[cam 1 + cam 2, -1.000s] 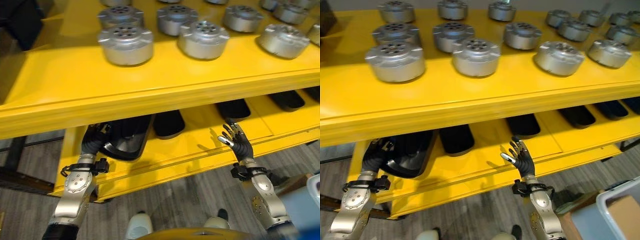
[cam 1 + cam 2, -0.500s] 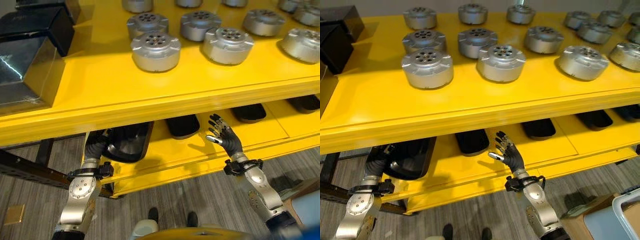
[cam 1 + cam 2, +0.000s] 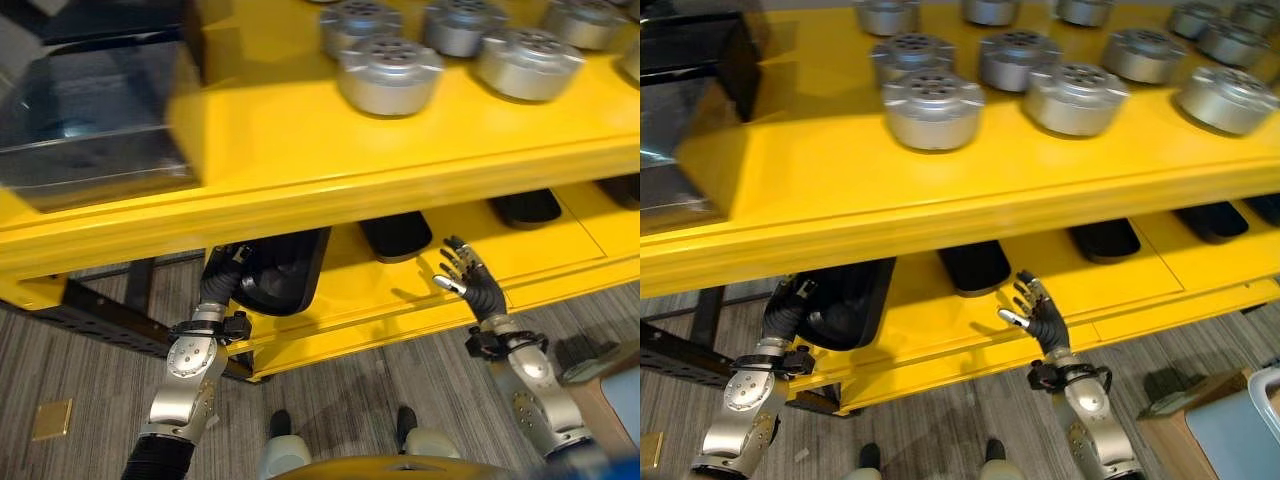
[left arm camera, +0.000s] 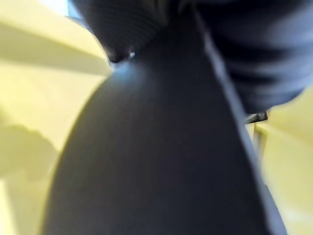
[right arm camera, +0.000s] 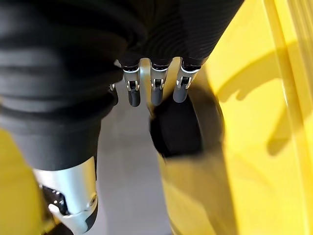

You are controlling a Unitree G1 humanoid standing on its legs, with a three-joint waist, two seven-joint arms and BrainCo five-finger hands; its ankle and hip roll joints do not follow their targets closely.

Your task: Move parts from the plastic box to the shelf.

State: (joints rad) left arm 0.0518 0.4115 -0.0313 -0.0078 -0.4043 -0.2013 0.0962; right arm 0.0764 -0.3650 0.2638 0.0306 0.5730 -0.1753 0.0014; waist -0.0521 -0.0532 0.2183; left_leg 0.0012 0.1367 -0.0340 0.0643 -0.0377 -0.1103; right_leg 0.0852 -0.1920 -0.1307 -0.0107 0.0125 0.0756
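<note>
Left hand (image 3: 790, 305) reaches the black part (image 3: 845, 300) under the yellow shelf (image 3: 940, 200), fingers unseeable; right hand (image 3: 1040, 320) splayed loose. The part may snag the shelf edge.

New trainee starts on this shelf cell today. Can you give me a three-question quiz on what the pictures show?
1. True or false: the right hand is open and holds nothing.
2. The left hand is at which thing? A) a silver round part B) the black part on the lower shelf
3. What colour is the shelf?

Key: 1 true; 2 B; 3 yellow.
</note>
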